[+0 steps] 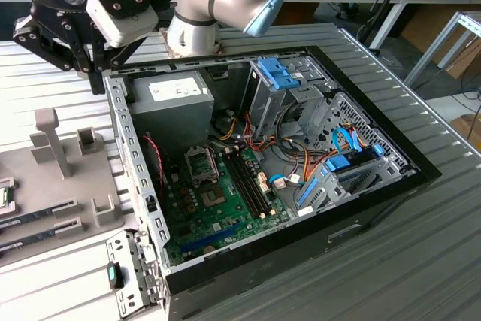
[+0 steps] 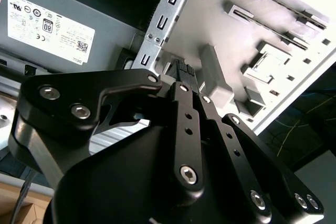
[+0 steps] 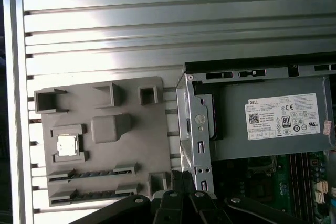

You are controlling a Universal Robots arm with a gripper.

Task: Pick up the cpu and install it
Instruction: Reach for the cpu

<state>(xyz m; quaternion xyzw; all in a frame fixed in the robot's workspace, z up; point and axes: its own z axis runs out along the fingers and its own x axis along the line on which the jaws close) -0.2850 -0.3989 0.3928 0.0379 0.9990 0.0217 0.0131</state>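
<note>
The fingers (image 2: 180, 72) are closed on nothing, tips pressed together above the steel rim of the computer case (image 1: 126, 137), at the corner by the power supply (image 1: 169, 103). In the first wrist view they hang between that rim and the grey tray (image 3: 131, 145), which lies on the table (image 1: 30, 88) beside the case. The cpu (image 3: 66, 144) lies flat, silver top up, in a square pocket near the tray's edge farthest from the case. It is well apart from the fingers, with 2 memory sticks (image 3: 92, 173) in slots beside it. The step in hand looks like the reach for the pick, with nothing lifted yet. Doing it well probably means opening the fingers only a little wider than the chip, squaring them to 2 opposite sides and coming straight down. The pads should take the thin green rim, clear of the pocket's raised lips and the block (image 3: 107, 128) just beside it. A light, level hold matters, since a tilted chip would likely seat badly in the socket (image 1: 201, 162).
</note>
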